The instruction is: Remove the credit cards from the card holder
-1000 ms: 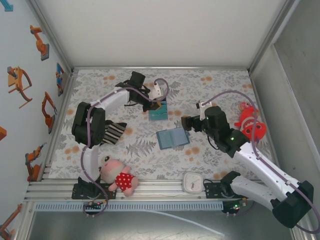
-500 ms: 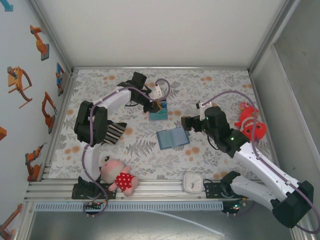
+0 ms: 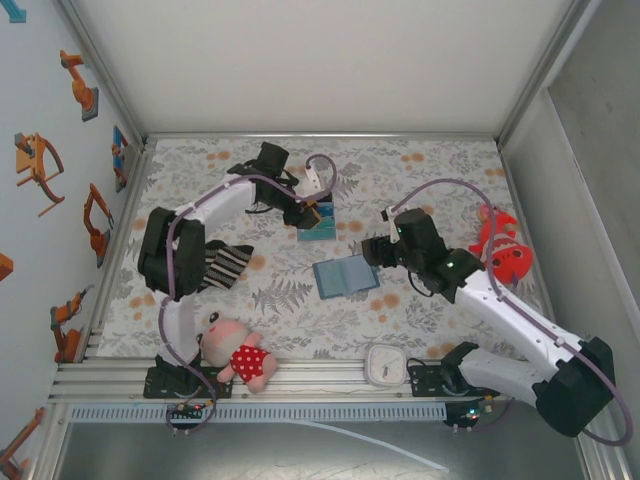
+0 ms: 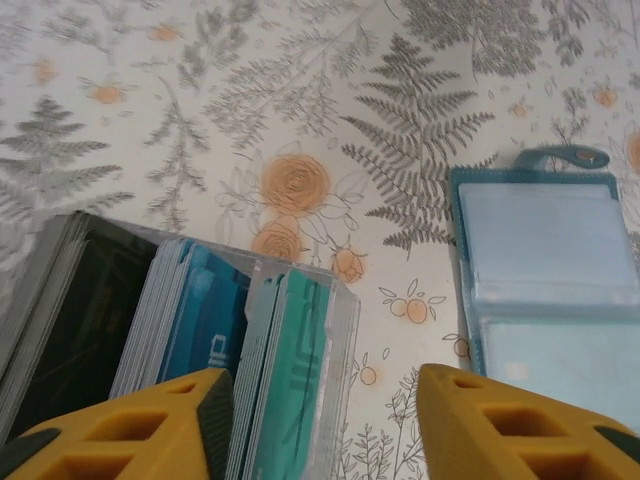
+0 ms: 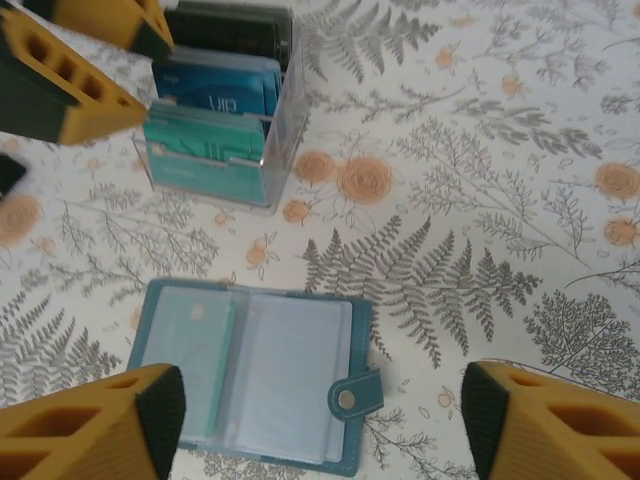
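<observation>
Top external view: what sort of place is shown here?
Probably a robot test cell, not a home: white walls in an aluminium frame, the left arm and right arm bolted to a rail, plus a plush doll and a floral tablecloth.

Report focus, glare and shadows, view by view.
Top external: soft, even light, no hard shadows, no glare. Left wrist: the cards are fairly crisp, while the yellow fingers of the left gripper blur at the lower edge. Right wrist: the card holder is sharp and its clear sleeves show a pale sheen; the fingers of the right gripper are soft.
</observation>
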You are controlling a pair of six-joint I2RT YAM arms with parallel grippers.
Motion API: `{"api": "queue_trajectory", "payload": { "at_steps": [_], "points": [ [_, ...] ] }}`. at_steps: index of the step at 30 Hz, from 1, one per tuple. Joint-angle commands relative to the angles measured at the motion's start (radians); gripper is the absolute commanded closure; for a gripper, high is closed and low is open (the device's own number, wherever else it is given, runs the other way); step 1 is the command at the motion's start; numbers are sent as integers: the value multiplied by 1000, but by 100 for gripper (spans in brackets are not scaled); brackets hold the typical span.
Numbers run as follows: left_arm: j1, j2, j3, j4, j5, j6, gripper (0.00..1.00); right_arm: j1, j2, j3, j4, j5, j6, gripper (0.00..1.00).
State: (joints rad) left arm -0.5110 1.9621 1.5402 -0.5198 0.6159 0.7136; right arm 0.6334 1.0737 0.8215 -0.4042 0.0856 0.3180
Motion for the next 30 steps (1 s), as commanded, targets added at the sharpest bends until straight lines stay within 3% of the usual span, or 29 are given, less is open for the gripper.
{"api": "queue_trajectory", "payload": {
  "at_steps": [1, 5, 6, 9, 20, 26, 30],
  "points": [
    [-4, -157, -125, 132, -71, -147, 42, 28, 42, 58, -79, -17, 43, 33],
    [-4, -347, -361, 345, -177, -329, 25, 97, 115, 86, -122, -4, 72, 39],
    [-4, -391, -411, 389, -201, -371, 13, 115, 135, 90, -125, -2, 80, 39],
    [-4, -528, -557, 491, -262, -498, 2, 169, 207, 112, -129, -3, 103, 40],
    [-4, -915, -937, 670, -632, -893, 3, 276, 489, 207, -89, -36, 125, 40],
    [-3, -1004, -976, 645, -765, -983, 3, 276, 598, 272, -101, -48, 97, 43],
    [-3, -1014, -980, 632, -792, -1023, 3, 276, 665, 311, -125, -35, 92, 43]
  ]
}}
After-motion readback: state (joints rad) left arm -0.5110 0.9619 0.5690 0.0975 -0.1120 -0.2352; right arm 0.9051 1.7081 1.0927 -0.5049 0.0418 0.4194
